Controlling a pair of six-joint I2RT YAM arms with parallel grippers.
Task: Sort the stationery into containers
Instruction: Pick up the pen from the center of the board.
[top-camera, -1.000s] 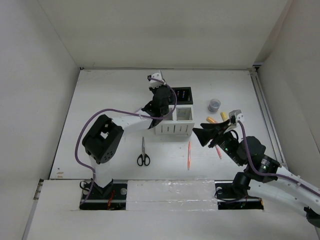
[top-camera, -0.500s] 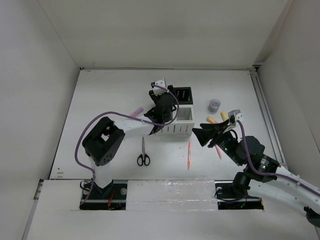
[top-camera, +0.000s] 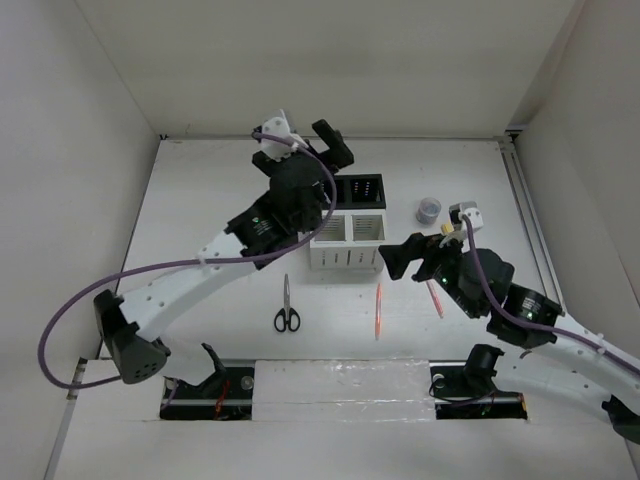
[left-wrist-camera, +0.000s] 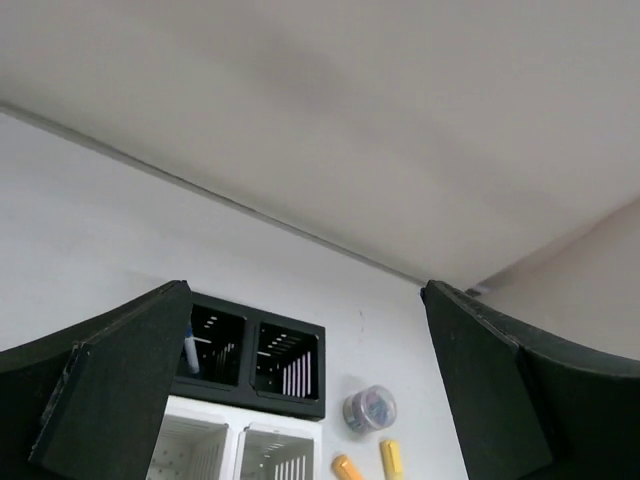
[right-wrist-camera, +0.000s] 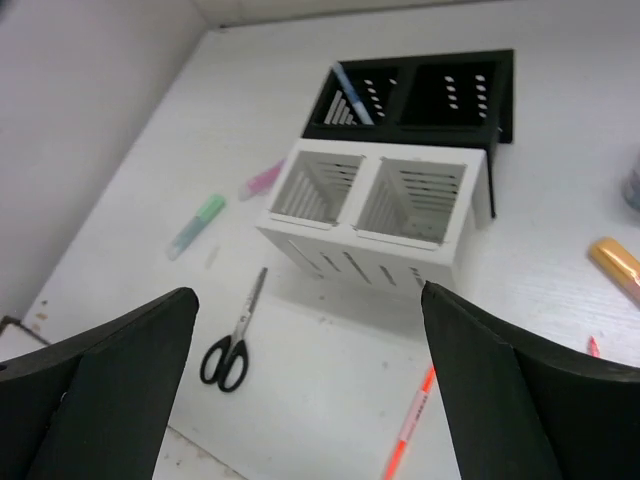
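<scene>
Left gripper (top-camera: 303, 150), formerly low against the left side of the organizer (top-camera: 345, 258) with jaws nearly closed, has risen above the organizer's far-left corner, jaws spread wide and nothing between them. Right gripper (top-camera: 403, 258), just right of the organizer, has widened its jaws and edged slightly nearer.

Overhead and wrist views, organizer (top-camera: 350, 256) apparently common.

The left arm (top-camera: 185, 288) and right arm (top-camera: 565, 350) have white shells, black joints and purple cables (top-camera: 43, 340). The left tool (left-wrist-camera: 305, 300) and right tool (right-wrist-camera: 310, 300) have broad matte black fingers (left-wrist-camera: 110, 400).
</scene>
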